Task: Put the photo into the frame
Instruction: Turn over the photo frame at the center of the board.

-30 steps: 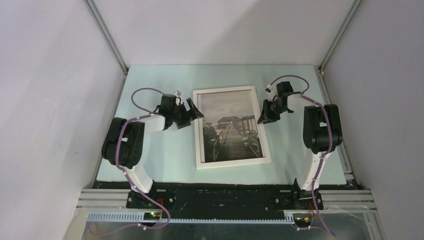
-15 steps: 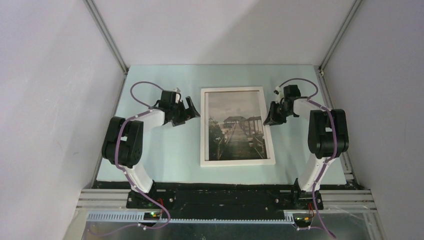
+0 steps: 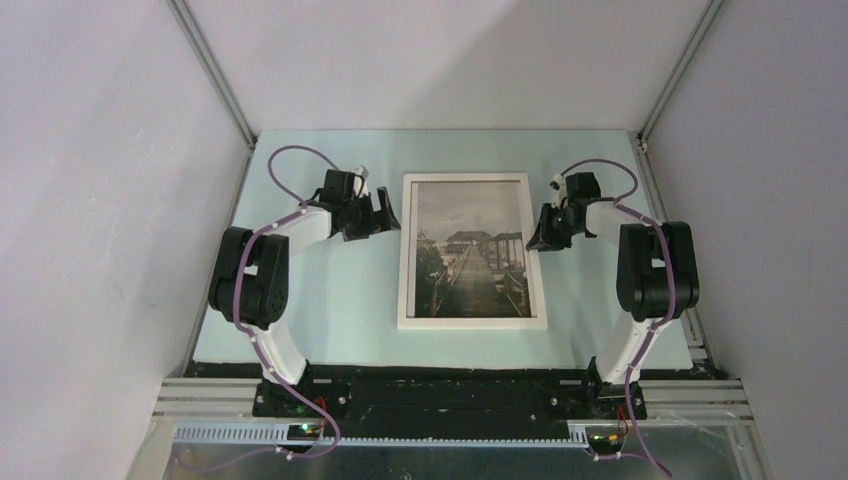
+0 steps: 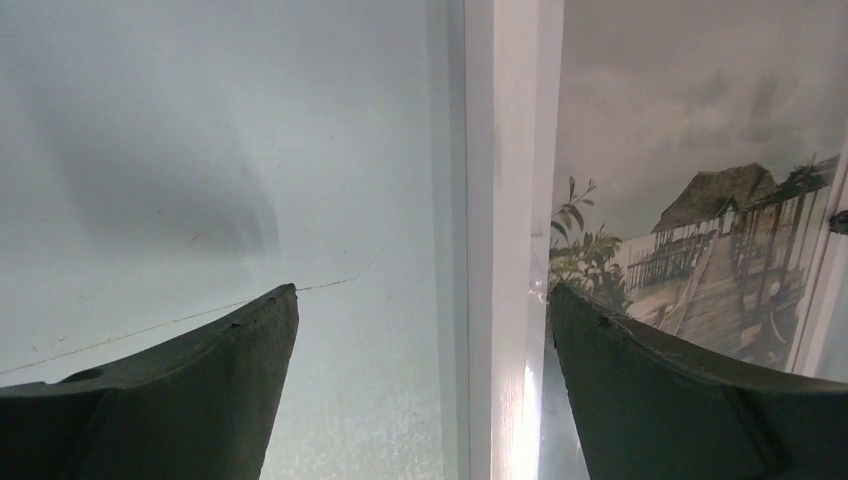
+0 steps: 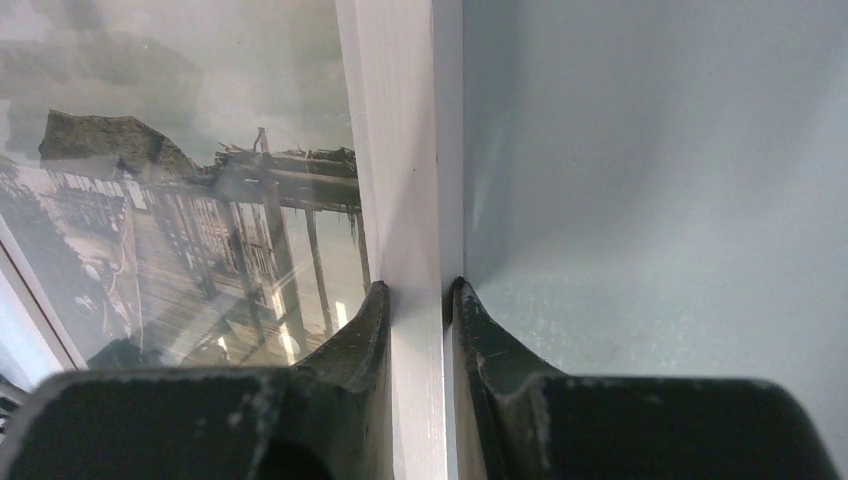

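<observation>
The frame, white-fronted, lies flat and square on the pale green table mat with the photo of a pier showing behind its pane. My right gripper is shut on the frame's right rail, one finger on the photo side and one on the outer side. My left gripper stands open at the left rail. That rail runs between its fingers, close to the one over the photo. I cannot tell whether it touches.
The mat ends at grey walls left, right and behind, with metal rails along its sides. Both arm bases stand at the near edge. A thin scratch marks the mat left of the frame.
The frame has swung from tilted to square with the table, carried by the right gripper. The left gripper has drawn a little toward the back, still open.
</observation>
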Controlling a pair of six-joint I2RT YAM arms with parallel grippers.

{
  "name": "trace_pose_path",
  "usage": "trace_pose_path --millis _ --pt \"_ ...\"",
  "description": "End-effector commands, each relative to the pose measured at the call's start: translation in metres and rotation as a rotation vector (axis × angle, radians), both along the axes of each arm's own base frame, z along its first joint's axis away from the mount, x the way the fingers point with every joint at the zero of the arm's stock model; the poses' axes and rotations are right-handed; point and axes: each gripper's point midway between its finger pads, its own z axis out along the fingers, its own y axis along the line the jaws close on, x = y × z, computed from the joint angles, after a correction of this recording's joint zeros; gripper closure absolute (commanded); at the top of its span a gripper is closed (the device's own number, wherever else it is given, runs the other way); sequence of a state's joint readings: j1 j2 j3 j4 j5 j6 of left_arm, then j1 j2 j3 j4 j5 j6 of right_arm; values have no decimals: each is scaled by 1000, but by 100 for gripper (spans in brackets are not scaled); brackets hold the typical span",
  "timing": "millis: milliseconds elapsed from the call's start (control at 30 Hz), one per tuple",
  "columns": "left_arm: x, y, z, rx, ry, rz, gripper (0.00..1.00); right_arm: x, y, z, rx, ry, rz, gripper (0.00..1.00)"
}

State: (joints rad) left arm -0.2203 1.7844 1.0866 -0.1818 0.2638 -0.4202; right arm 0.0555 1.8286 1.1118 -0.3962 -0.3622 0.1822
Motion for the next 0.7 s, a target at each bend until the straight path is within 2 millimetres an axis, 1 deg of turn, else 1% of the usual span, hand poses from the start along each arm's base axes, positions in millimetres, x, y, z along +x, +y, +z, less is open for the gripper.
trace_pose_path --millis 0,33,100,133,167,200,233,267,333,367,400,500,533,633,667 --pt "8 5 17 49 -64 -52 0 6 9 12 28 -30 -51 100" --pt "9 6 20 55 -76 -62 0 7 8 12 26 -33 -53 100" --pt "9 8 25 75 -96 -75 0 9 3 17 20 -46 -68 96" --pt "8 10 26 89 -104 -89 0 10 -2 18 14 -53 -75 87" --pt "8 12 30 100 -117 -94 0 12 -7 22 9 -65 -86 81" --pt "8 14 31 117 -127 -109 0 13 -11 24 8 -71 -92 69" --pt "7 17 34 129 -141 -111 0 15 -16 28 8 -84 -98 63" --pt "7 19 36 146 -154 -125 0 15 -16 31 12 -91 -95 52" --pt "4 28 46 170 -187 -127 0 16 -26 37 16 -109 -104 42" --pt "4 31 49 181 -198 -125 0 17 -32 41 11 -122 -109 40" --pt "2 36 56 191 -220 -123 0 18 -34 45 7 -136 -109 37" --pt "-1 50 72 221 -271 -101 0 21 -47 53 -14 -171 -117 32" --pt "-3 57 81 229 -295 -83 0 23 -52 59 -24 -195 -116 32" --pt "-6 72 99 246 -347 -50 0 28 -65 70 -60 -242 -124 28" --pt "-9 79 108 248 -370 -30 0 30 -73 77 -81 -270 -129 27"
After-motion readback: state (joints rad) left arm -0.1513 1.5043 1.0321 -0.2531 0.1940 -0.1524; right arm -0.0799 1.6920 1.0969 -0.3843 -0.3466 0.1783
